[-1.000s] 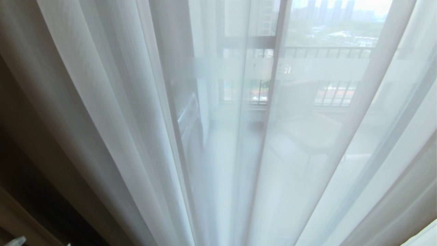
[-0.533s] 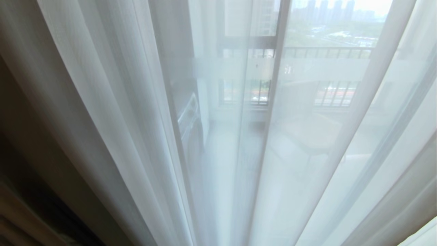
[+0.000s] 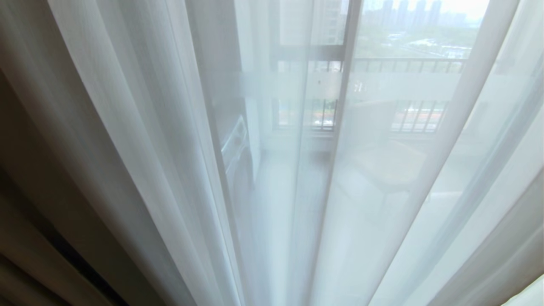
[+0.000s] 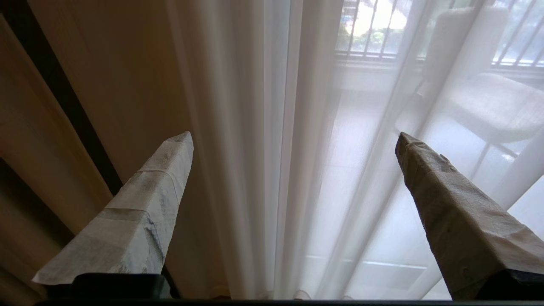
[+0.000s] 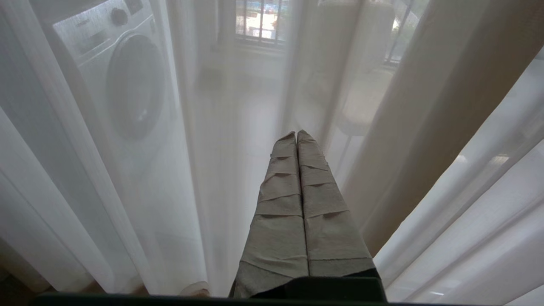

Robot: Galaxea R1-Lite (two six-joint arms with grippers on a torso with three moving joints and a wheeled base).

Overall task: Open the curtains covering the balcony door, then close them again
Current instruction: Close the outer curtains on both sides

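The white sheer curtains (image 3: 148,140) hang shut across the whole head view, with a beige drape (image 3: 25,178) at the left edge. Through the sheers I make out the balcony door (image 3: 395,85), its frosted white band and dark frame. Neither gripper appears in the head view. In the left wrist view my left gripper (image 4: 293,137) is open and low, with nothing between its taped fingers (image 4: 144,204), facing the sheer folds (image 4: 272,148) beside the beige drape (image 4: 127,85). My right gripper (image 5: 296,133) is shut and empty, pointing at the sheers (image 5: 204,148) next to a beige fold (image 5: 442,110).
Behind the sheers on the balcony stand a washing machine (image 5: 127,80) on the left and a chair (image 4: 488,102) on the right. A barred railing (image 3: 408,66) runs along the far side, with city buildings beyond.
A bit of the left gripper that showed at the lower left corner of the head view has sunk out of it. The sheers hang as before, but the dark gap by the beige drape at the lower left has narrowed.
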